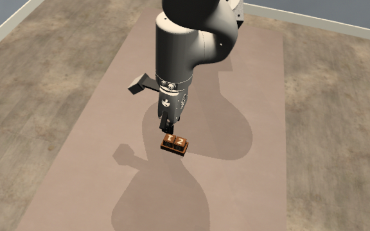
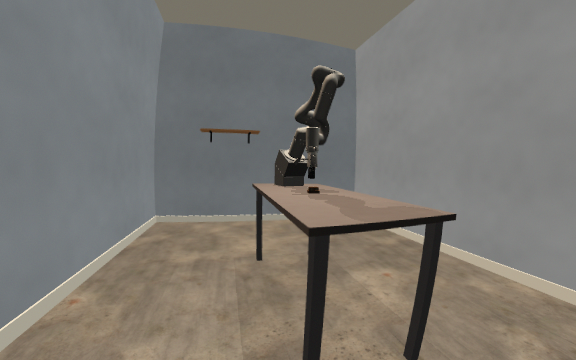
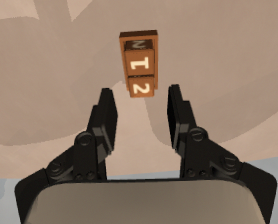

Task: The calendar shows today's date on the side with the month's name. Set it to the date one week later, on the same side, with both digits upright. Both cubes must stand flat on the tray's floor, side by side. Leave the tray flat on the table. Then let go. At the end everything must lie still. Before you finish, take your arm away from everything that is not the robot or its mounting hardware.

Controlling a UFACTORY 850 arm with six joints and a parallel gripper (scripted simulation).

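Observation:
A small wooden calendar tray [image 1: 174,149] lies flat on the table with two brown cubes side by side in it. The left cube [image 1: 169,139] shows a white 1 on top and the right cube [image 1: 180,141] a white 2. In the wrist view the tray [image 3: 139,63] lies ahead of the fingers, with the 1 [image 3: 138,63] farther off and the 2 [image 3: 142,88] nearer. My gripper [image 1: 167,129] [image 3: 141,99] hangs just above and behind the left cube, fingers half open with nothing between them. The side with the month's name cannot be read.
The arm's base [image 2: 289,170] stands at the far end of the table. The table [image 2: 349,207] is long and narrow with edges on both sides. A wall shelf [image 2: 229,132] hangs far behind.

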